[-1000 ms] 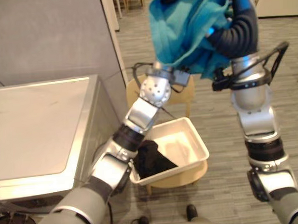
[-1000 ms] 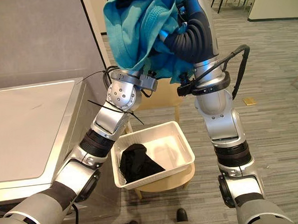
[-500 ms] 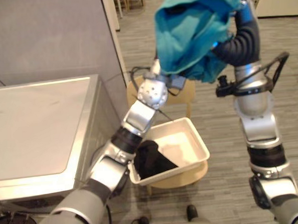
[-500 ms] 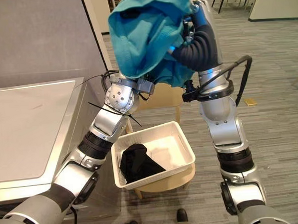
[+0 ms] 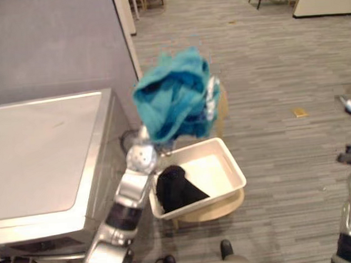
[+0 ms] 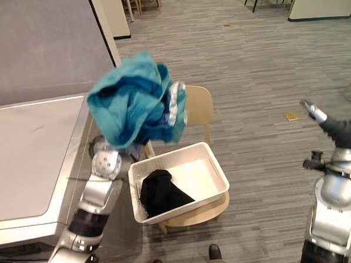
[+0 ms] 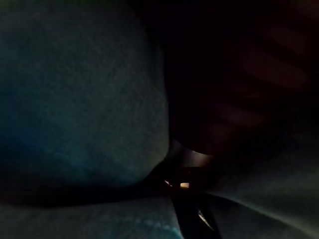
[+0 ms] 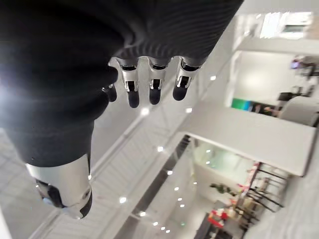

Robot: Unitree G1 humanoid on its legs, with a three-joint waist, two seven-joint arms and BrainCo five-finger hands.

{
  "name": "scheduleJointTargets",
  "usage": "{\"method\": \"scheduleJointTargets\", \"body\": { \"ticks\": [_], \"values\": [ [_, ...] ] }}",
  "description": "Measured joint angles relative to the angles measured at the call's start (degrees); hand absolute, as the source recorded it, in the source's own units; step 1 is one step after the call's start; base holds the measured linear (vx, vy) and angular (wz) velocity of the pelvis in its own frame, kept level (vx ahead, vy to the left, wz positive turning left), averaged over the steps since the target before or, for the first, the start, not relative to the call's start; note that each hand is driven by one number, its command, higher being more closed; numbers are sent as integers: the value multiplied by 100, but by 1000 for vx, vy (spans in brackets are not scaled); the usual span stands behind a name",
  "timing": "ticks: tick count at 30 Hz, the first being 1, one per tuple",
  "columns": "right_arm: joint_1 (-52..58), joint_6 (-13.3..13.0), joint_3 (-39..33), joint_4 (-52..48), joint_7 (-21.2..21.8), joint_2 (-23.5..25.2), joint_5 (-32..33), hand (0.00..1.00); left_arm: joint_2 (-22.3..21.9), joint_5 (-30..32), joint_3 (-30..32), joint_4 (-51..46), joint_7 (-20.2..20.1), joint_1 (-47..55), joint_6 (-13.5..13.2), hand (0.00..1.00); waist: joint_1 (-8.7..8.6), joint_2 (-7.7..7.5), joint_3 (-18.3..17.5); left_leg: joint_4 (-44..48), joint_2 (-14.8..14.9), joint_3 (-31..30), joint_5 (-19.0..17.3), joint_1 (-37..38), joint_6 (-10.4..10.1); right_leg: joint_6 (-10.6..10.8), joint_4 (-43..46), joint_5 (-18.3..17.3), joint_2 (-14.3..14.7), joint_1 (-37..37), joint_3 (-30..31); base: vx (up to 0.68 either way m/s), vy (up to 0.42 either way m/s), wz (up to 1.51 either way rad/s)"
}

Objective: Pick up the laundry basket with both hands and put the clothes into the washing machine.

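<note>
A teal cloth (image 5: 171, 102) hangs bunched in the air above the white laundry basket (image 5: 231, 162), draped over my raised left hand (image 6: 173, 108). Silver fingers show at the bundle's right side, curled against it. In the left wrist view dark teal fabric (image 7: 79, 109) covers the camera. A black garment (image 5: 177, 187) lies in the basket's left half. My right hand (image 8: 152, 92) is far off at the right edge (image 6: 313, 112), its fingers straight and empty. The washing machine's silver top (image 5: 41, 156) is at the left.
The basket rests on a low wooden chair (image 6: 199, 106) with its back toward the far side. A grey partition (image 5: 53, 43) stands behind the washing machine. A small yellow piece (image 5: 300, 112) lies on the striped carpet to the right.
My right hand has let go of the teal cloth and swung away to the right. The cloth has come down and to the left, carried by my left hand alone.
</note>
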Motion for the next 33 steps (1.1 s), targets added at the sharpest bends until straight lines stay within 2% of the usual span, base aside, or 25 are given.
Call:
{"method": "scheduleJointTargets", "body": {
  "ticks": [3, 4, 8, 10, 16, 18, 19, 22, 23, 24, 25, 26, 27, 28, 29, 30, 31, 32, 33],
  "values": [
    [709, 19, 40, 198, 17, 611, 177, 0, -108, 0, -57, -19, -206, 741, 4, 100, 0, 3, -2, 6, 0, -9, -14, 11, 5, 0, 56, -45, -6, -4, -12, 1, -1, 2],
    [1151, 115, 169, 573, 71, 982, 301, 0, -147, 4, -231, -15, -347, 1315, 10, 100, 3, 8, -8, 19, 0, -30, -47, 29, 5, 30, 120, -123, -15, 5, -37, 3, -3, 6],
    [1644, 227, 497, 1502, 230, 1489, 546, 0, -251, -5, -559, 416, -717, 2151, 34, 100, 24, 62, -44, 61, 19, -65, -120, 32, 11, 21, 222, -212, -44, 5, -70, 3, -7, 7],
    [1685, 298, 664, 2295, 272, 1669, 827, 0, -438, -223, -619, 802, -936, 2636, 212, 100, 33, 80, -50, 154, 1, -83, -174, 38, 14, 32, 389, -312, -74, -1, -81, -10, 1, 6],
    [1612, 351, 864, 4155, 377, 1597, 1253, 0, -512, -411, -654, 1214, -1116, 3202, 333, 100, 222, 79, -35, 424, -43, -328, -336, -65, -5, -7, 944, -656, -198, -6, -302, -27, -8, 28],
    [1315, 385, 1296, 4994, 409, 1367, 1352, 0, -514, -528, -591, 1242, -1121, 3304, 382, 100, 363, 99, 102, 582, -53, -500, -366, -99, -77, -53, 1364, -876, -239, -60, -457, -38, -43, 37],
    [1224, 384, 1402, 5142, 448, 1334, 1352, 0, -512, -573, -557, 1242, -1121, 3315, 383, 100, 380, 69, 145, 668, -64, -552, -367, -162, -78, -67, 1535, -969, -268, -125, -514, -79, -78, 60],
    [580, 375, 1637, 6032, 522, 1081, 1394, 0, -551, -709, -531, 1327, -1089, 3173, 384, 100, 473, 91, 328, 906, -139, -1128, -275, -619, -247, -185, 2122, -1299, -427, -354, -1156, -104, -111, 106],
    [457, 376, 1642, 6261, 530, 974, 1402, 0, -579, -710, -553, 1373, -1069, 3128, 384, 100, 509, 154, 356, 893, -111, -1254, -252, -698, -287, -221, 2120, -1319, -420, -349, -1325, -129, -129, 122],
    [220, 381, 1642, 6622, 529, 772, 1401, 0, -608, -709, -551, 1395, -1055, 3080, 393, 100, 575, 297, 399, 738, -5, -1419, -287, -746, -411, -298, 2068, -1303, -381, -331, -1603, -81, -98, 96],
    [30, 375, 1630, 6891, 524, 642, 1401, 0, -588, -707, -508, 1391, -1055, 3064, 394, 100, 683, 314, 396, 559, 95, -1434, -262, -775, -453, -423, 1919, -1158, -429, -349, -1805, -91, -107, 82],
    [-57, 367, 1626, 7002, 524, 625, 1402, 0, -588, -706, -457, 1391, -1055, 3043, 397, 100, 712, 282, 410, 666, 122, -1433, -262, -847, -451, -467, 1914, -1128, -457, -392, -1864, -18, -42, 54],
    [-118, 352, 1600, 7146, 504, 580, 1449, 0, -612, -705, -385, 1381, -1052, 2997, 399, 100, 777, 200, 443, 1202, 110, -1389, -295, -978, -395, -501, 1928, -1105, -555, -452, -1942, -27, -64, 45],
    [-114, 359, 1564, 7263, 494, 562, 1518, 0, -610, -705, -338, 1344, -1051, 2989, 399, 100, 771, 118, 447, 2039, 203, -1371, -494, -1079, -210, -501, 1994, -1102, -630, -504, -1985, -30, -62, 36],
    [-90, 367, 1566, 7286, 492, 568, 1545, 0, -613, -705, -323, 1317, -1049, 2988, 399, 100, 771, 104, 457, 2424, 329, -1318, -704, -1070, -174, -500, 2032, -1101, -635, -513, -1985, -67, -16, 15],
    [14, 369, 1566, 7290, 491, 603, 1632, 0, -623, -697, -325, 1276, -1045, 2963, 399, 100, 763, 99, 460, 3153, 720, -1172, -1047, -1006, -122, -500, 2172, -1102, -626, -557, -1965, -125, 116, -11],
    [95, 370, 1546, 7319, 489, 653, 1694, 0, -667, -696, -329, 1263, -1046, 2909, 399, 100, 763, 88, 464, 3529, 1068, -1127, -1135, -900, -41, -499, 2337, -1102, -626, -659, -1884, -132, 176, -18],
    [116, 377, 1503, 7349, 489, 688, 1726, 0, -690, -696, -329, 1263, -1048, 2870, 399, 100, 755, 80, 468, 3581, 1204, -1127, -1134, -788, -41, -488, 2414, -1098, -635, -729, -1836, -109, 216, -27],
    [138, 391, 1402, 7437, 486, 762, 1793, 0, -723, -696, -333, 1263, -1052, 2800, 400, 100, 697, 71, 469, 3448, 1383, -1126, -1179, -556, -99, -387, 2511, -1044, -643, -875, -1735, -143, 341, -21]
  ]
}}
